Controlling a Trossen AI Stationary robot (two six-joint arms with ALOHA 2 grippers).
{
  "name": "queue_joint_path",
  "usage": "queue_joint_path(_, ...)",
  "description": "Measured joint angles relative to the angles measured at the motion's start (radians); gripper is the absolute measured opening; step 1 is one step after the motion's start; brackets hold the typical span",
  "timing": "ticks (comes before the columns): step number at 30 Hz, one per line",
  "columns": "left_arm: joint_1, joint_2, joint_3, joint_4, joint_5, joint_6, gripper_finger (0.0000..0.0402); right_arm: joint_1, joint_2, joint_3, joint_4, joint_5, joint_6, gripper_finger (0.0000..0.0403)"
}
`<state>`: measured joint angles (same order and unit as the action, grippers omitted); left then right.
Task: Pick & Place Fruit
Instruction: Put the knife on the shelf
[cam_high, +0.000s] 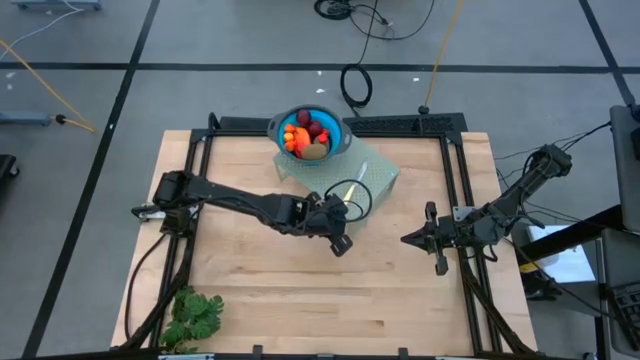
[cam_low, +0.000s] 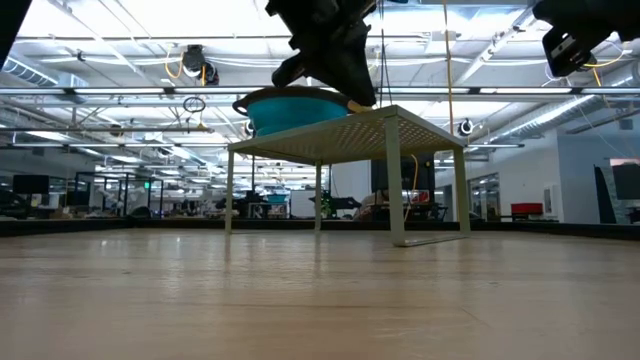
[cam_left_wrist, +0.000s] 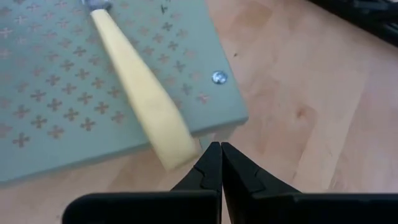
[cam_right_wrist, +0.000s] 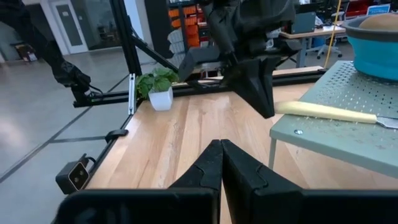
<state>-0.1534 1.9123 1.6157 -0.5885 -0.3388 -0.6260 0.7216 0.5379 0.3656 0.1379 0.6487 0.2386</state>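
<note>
The fruit (cam_high: 307, 136), dark red balls, orange-red pieces and an olive-brown oval, lies piled in a blue bowl (cam_high: 333, 125). The bowl (cam_low: 295, 105) stands on the far part of a pale green perforated stand (cam_high: 378, 175). A yellow-handled knife (cam_high: 348, 189) lies on the stand, its handle end (cam_left_wrist: 176, 151) reaching past the stand's edge. My left gripper (cam_high: 341, 222) (cam_left_wrist: 221, 154) is shut, its tips right beside that handle end. My right gripper (cam_high: 412, 239) (cam_right_wrist: 221, 152) is shut, above bare table right of the stand, pointing toward the left arm. My left gripper's shut fingertips (cam_left_wrist: 211, 155) stand right at the free end of the knife's yellow handle (cam_left_wrist: 180, 152), coming from the stand's near side. I cannot tell whether they touch it.
A leafy green bunch (cam_high: 192, 318) lies by the table's near left corner. The stand (cam_low: 350, 130) is raised on thin legs (cam_low: 396, 195), with open space beneath it. Bare wood spreads across the near half of the table (cam_high: 320, 300). Black frame rails (cam_high: 455, 150) border the table.
</note>
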Motion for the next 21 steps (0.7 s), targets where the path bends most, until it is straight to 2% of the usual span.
queue_joint_path(21, 0.050, 0.000, 0.000, -0.012, 0.030, 0.056, 0.0000, 0.000, -0.003, 0.000, -0.008, 0.000, 0.000, 0.0000)
